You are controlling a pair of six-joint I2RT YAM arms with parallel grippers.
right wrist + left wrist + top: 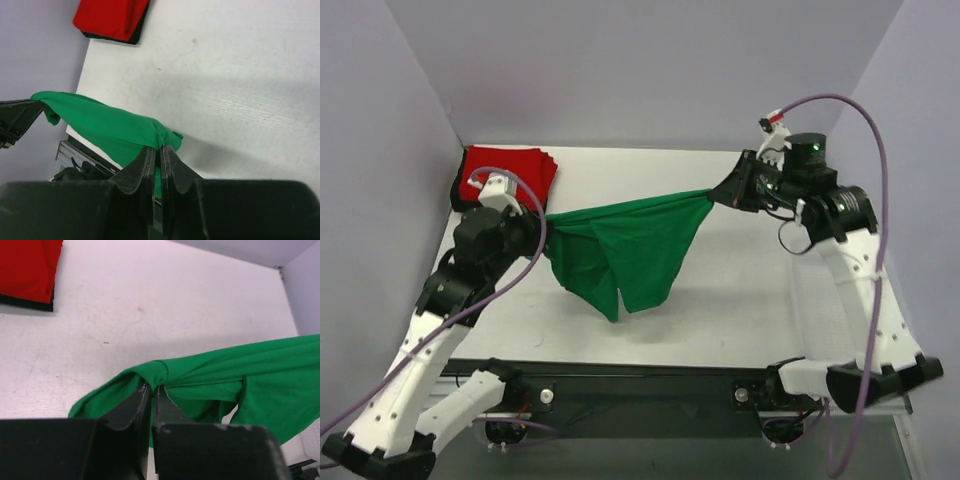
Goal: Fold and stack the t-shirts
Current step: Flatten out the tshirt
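Observation:
A bright green t-shirt (625, 250) hangs stretched in the air between both arms, its lower part sagging toward the table. My left gripper (542, 232) is shut on its left end; the wrist view shows the ribbed hem (162, 371) pinched between the jaws (152, 387). At the shirt's right end my right gripper (718, 194) is shut on a bunched corner (165, 137). A folded red t-shirt (512, 170) lies on a black one at the table's back left corner, apart from both grippers; both wrist views catch it too, as red fabric (27, 267) and a red stack (112, 19).
The white table (720, 290) runs to grey walls at the back and both sides. A dark rail (640, 385) with the arm bases runs along the near edge.

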